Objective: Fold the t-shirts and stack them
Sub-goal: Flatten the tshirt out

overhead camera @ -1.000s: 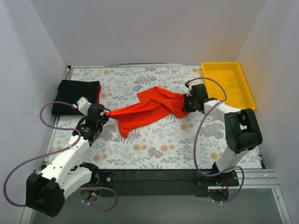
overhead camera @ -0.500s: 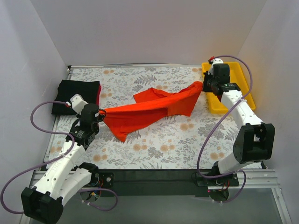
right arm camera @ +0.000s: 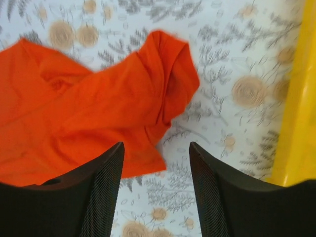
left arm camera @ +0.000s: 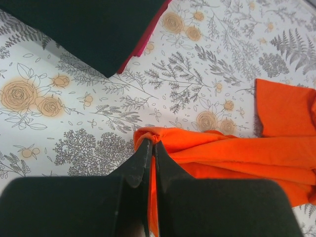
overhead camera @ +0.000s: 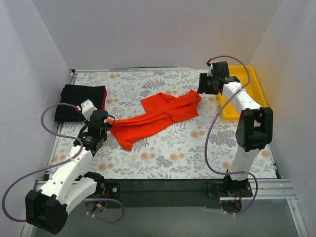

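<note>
The orange-red t-shirt [overhead camera: 159, 114] lies unfolded and rumpled near the middle of the floral-patterned table [overhead camera: 197, 148], stretched on a diagonal from the near left to the far right. The left gripper [overhead camera: 109, 129] sits at the near-left end of the garment. In the left wrist view its fingers [left arm camera: 140, 160] are pressed together with a bunched edge of the orange-red cloth [left arm camera: 222, 153] pinched between them, and a thin strip of orange shows in the seam where the two pads meet. The right gripper [overhead camera: 203, 89] is at the far-right end of the shirt, just beside its upturned corner. In the right wrist view its fingers [right arm camera: 106, 177] stand well apart with nothing between them, and the cloth [right arm camera: 89, 108] lies flat on the table below (no fabric touches either pad). A folded black t-shirt [overhead camera: 79, 101] rests at the far left of the table, on top of a folded dark red t-shirt [overhead camera: 104, 98], of which only a narrow edge shows along the right side. The left wrist view confirms this layering, with black [left arm camera: 84, 24] over dark red [left arm camera: 147, 43]. The stack lies apart from the orange-red shirt. A yellow tray [overhead camera: 246, 85] stands at the far right of the table, just beside the right arm.
</note>
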